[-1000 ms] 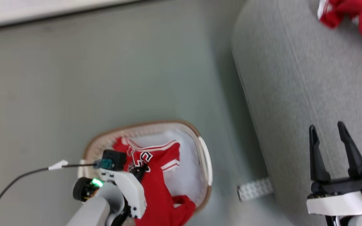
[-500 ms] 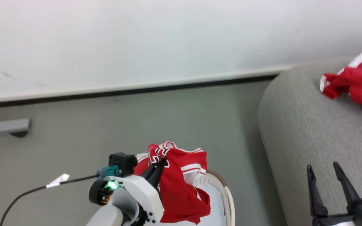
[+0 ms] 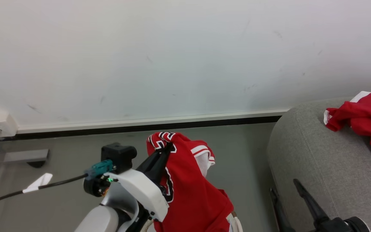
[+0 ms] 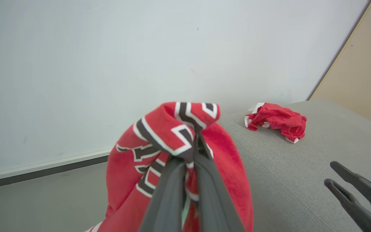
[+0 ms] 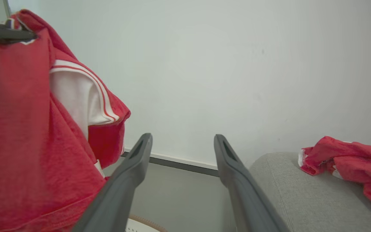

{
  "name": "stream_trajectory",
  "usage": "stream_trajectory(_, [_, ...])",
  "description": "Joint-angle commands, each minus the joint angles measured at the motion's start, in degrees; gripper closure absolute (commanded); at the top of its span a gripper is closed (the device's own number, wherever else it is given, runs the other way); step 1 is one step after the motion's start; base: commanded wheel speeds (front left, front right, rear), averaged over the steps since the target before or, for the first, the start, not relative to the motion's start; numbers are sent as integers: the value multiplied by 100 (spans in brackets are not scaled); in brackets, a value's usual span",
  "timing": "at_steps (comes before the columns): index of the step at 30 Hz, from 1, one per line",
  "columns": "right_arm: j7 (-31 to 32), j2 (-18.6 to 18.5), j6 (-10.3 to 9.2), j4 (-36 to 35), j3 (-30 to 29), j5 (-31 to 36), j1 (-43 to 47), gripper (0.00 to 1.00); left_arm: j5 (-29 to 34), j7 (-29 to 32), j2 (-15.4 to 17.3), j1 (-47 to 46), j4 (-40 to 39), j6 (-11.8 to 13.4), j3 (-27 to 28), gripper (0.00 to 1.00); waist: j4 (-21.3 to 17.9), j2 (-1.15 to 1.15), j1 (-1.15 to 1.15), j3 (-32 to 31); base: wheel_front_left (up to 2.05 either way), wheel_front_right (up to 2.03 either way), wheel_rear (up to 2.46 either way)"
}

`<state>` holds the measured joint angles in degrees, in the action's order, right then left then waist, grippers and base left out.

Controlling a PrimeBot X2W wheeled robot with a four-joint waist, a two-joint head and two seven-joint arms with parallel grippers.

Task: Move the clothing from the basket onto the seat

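A jersey (image 3: 192, 193) is held aloft above the basket (image 3: 236, 223), pinched between the closed fingers of the raised left gripper (image 3: 168, 148). The right gripper (image 3: 283, 186) is held low beside the seat (image 3: 317, 167), fingers spread; another garment (image 3: 362, 119) lies there.

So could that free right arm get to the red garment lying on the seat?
Probably yes: the right gripper is open and empty, with only bare seat between it and that garment, though its reach is uncertain.

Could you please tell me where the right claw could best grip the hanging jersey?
Probably the striped sleeve hem of the jersey, from the seat side: it juts out toward the right claw, while the left claw pinches the top fold.
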<state>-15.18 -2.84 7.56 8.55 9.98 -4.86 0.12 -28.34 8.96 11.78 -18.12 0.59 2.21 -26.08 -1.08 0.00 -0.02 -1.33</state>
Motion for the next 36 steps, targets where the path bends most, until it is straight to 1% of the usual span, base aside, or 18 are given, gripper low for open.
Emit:
stream_trajectory(1, [6,-10,-15,-44,62,-24,3,0,63,32,59,80,-81,25,24,100,-14,0,2,-12,0,0,0])
stream_trajectory(4, [6,-8,-15,-185,329,-139,-31,0,78,171,130,100,-328,90,28,100,-35,0,2,-40,0,0,0])
stream_trajectory(8, [6,-80,-15,-421,752,0,-103,0,91,299,181,133,-590,132,-5,100,-59,0,2,-47,0,0,0])
stream_trajectory(10, [6,-244,-15,-496,1098,-48,-134,0,95,341,194,127,-686,159,-21,100,-64,0,2,-42,0,0,0])
stream_trajectory(12, [6,-497,-15,-525,1472,-109,-238,0,95,378,206,123,-762,177,-28,100,-71,0,2,-40,0,0,0])
stream_trajectory(16, [45,-959,-15,-416,2207,-388,-542,0,89,397,207,122,-817,174,-59,100,-67,0,2,-52,0,0,0])
stream_trajectory(18, [92,-1079,-15,-383,2443,-547,-748,0,92,410,205,127,-844,173,-88,100,-63,0,2,-59,0,0,0])
stream_trajectory(20, [156,-1123,-15,-313,2641,-741,-961,0,95,425,189,128,-876,169,-122,100,-52,0,2,-63,0,0,0])
stream_trajectory(24, [228,-1086,-15,-63,2967,-1007,-1399,0,112,458,141,74,-958,143,-240,100,24,0,2,-65,0,0,0])
stream_trajectory(28, [236,-1006,-15,390,3320,-1141,-1799,0,110,496,71,27,-1003,104,-360,100,131,0,2,-78,0,0,0])
stream_trajectory(31, [216,-850,-15,836,3545,-1253,-2044,0,124,551,19,-4,-1053,88,-499,100,228,0,2,-91,0,0,0])
stream_trajectory(36, [121,-496,-15,1596,3748,-1561,-2401,0,136,599,-67,-40,-1110,63,-641,100,337,0,2,-103,0,0,0])
